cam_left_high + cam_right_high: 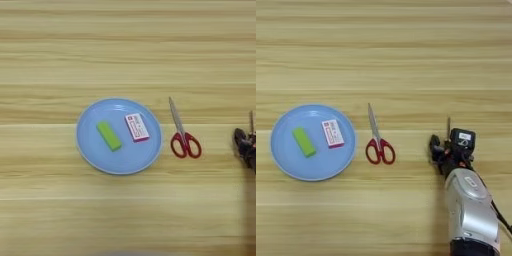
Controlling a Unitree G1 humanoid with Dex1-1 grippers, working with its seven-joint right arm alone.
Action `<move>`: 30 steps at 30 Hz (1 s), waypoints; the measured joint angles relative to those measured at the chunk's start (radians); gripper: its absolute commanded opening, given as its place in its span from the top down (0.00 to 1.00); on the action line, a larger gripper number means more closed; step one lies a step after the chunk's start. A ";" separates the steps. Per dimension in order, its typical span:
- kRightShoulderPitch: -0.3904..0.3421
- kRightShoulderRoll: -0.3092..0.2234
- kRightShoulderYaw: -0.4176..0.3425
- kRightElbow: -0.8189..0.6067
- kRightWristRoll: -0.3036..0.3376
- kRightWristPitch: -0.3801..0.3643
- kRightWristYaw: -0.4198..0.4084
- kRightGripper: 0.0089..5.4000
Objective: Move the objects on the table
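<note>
Reaching in from the lower right, the end effector (442, 150) rested on the surface (406, 60), fully shown only in the right eye view; its fingers were partly spread. Left of it lay the scissors (377, 142); farther left, a blue plate (286, 165) held the green block (304, 141) and white-and-red box (332, 133).

Your right arm (472, 210) came in from the bottom right corner, silver forearm angled up and slightly left over the table. The right gripper (442, 150) sat low at its end, black fingers (434, 146) pointing away from you.
</note>
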 measured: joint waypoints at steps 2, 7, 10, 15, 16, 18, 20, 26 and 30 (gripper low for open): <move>0.000 0.000 0.001 0.000 0.001 0.000 0.001 0.68; 0.000 0.000 0.010 0.000 0.002 -0.002 0.006 0.76; 0.000 0.000 0.018 -0.002 0.002 -0.002 0.012 0.81; 0.004 0.001 0.033 -0.012 0.002 -0.002 0.019 0.83; 0.005 0.002 0.037 -0.016 0.002 -0.001 0.020 0.83; 0.006 0.005 0.049 -0.025 0.001 -0.001 0.020 0.83; 0.006 0.010 0.062 -0.033 0.000 -0.001 0.020 0.83; 0.005 0.036 0.111 -0.055 -0.003 0.001 0.020 0.83; 0.006 0.048 0.142 -0.069 -0.006 0.004 0.019 0.83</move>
